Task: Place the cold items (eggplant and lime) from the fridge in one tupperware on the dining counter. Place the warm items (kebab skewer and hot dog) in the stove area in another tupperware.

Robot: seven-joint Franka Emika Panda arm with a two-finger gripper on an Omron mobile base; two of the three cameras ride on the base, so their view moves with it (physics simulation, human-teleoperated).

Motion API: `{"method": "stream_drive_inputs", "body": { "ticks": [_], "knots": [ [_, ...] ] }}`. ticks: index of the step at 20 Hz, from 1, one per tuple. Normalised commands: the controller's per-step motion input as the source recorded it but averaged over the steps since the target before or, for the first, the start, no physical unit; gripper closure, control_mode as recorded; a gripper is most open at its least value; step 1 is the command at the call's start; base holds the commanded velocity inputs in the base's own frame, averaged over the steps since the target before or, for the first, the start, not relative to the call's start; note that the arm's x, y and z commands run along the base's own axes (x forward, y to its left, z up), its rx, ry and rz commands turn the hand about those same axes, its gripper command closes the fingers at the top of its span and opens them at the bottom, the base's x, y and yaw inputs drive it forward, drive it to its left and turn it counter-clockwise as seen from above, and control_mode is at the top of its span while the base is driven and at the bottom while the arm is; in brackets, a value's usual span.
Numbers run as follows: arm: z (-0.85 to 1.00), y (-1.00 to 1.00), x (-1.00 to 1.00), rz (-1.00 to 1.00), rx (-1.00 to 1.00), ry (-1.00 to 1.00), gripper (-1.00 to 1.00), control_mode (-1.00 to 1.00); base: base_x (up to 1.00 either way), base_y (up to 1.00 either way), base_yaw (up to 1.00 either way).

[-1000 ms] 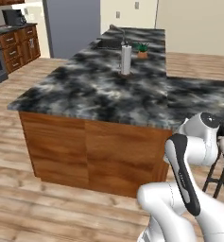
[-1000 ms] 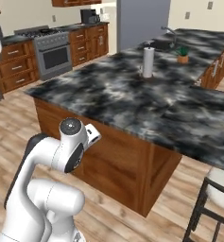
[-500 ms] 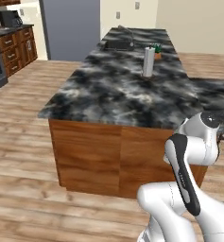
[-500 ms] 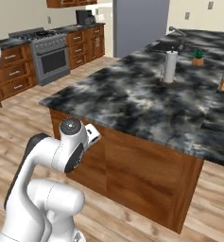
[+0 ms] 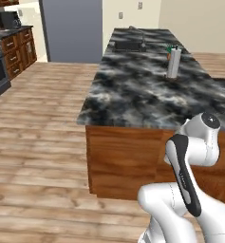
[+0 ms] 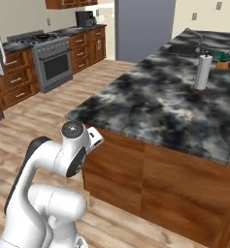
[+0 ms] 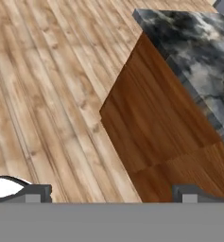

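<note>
Gripper [image 7: 111, 194] fingers wide, holding nothing, tucked low beside dining counter [image 5: 133, 95] corner. White cylinder [image 5: 173, 63] stands around mid-counter. Stove [image 6: 51, 60] well apart; arm folded, likely for travel.

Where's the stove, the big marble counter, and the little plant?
stove [image 6: 52, 60], right base view, on its oven door.
dining counter [image 5: 137, 92], left base view, on its bare marbled top.
plant [image 6: 222, 56], right base view, on its green leaves.

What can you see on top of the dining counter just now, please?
On the dining counter stand a pale upright cylinder and a small potted plant behind it, with a sink and faucet at the far end. The counter's right part lies outside the pictures.
</note>
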Motion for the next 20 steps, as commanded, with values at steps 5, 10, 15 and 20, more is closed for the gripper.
{"method": "stream_drive_inputs", "body": {
  "ticks": [5,10,15,20],
  "knots": [
    [0.00,0.00,0.00,0.00,0.00,0.00,-1.00,1.00,0.29,1.00,-0.09],
    [0.00,0.00,0.00,0.00,0.00,0.00,-1.00,1.00,0.36,1.00,-0.03],
    [0.00,0.00,0.00,0.00,0.00,0.00,-1.00,1.00,0.42,1.00,0.00],
    [0.00,0.00,0.00,0.00,0.00,0.00,-1.00,1.00,0.49,1.00,0.00]
  ]
}}
